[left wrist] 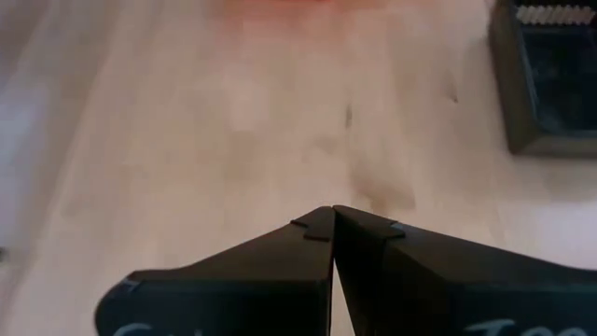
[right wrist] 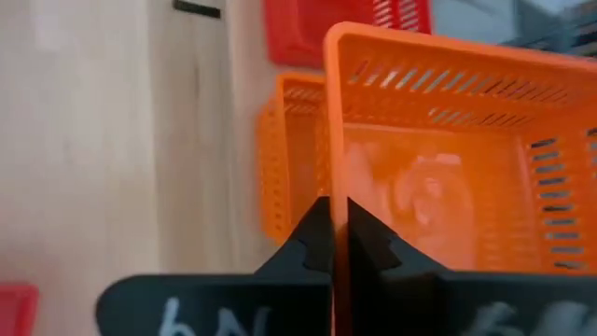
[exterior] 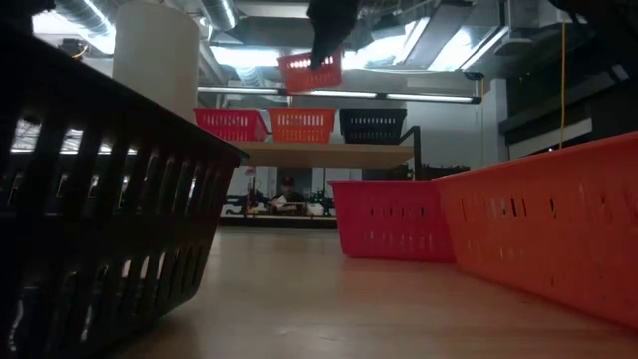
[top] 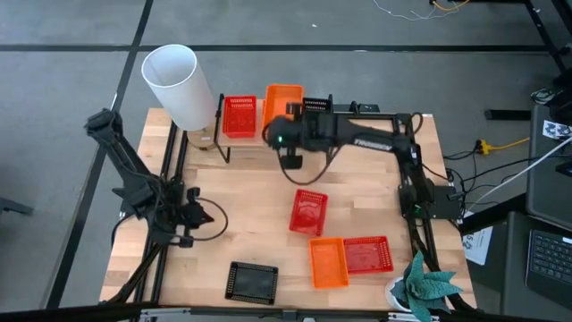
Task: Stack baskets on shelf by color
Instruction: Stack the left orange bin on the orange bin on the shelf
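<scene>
— Holding anything up there?

— Yes: the right gripper [right wrist: 338, 233] is pinched on the rim of an orange basket [right wrist: 448, 159], fingers together on its thin plastic wall (the slotted mesh sides show plainly in the right wrist view). In the high view that held basket [top: 284, 97] sits at upper centre, over the shelf [exterior: 329, 153], long axis running up and down the frame.

— And what is under it?

— A second orange basket [right wrist: 289, 159] on the light wood board, with a red basket [top: 239, 116] just left of it. The low view shows red [exterior: 231, 124], orange [exterior: 302, 124] and black [exterior: 373, 124] trays side by side on the shelf top, short ends facing the camera.

— The rest?

— A red tray [top: 308, 212] at centre, slightly tilted; an orange one [top: 328, 262] and a red one [top: 367, 254] touching at lower right; a black one [top: 253, 281] at lower centre, long axis across the frame. All are shallow, rectangular and perforated.

— The other arm?

— The left gripper [left wrist: 333, 217] is moving at the frame's left, fingertips closed together over bare wood. A tall white cylinder [top: 177, 85] stands at upper left.
</scene>
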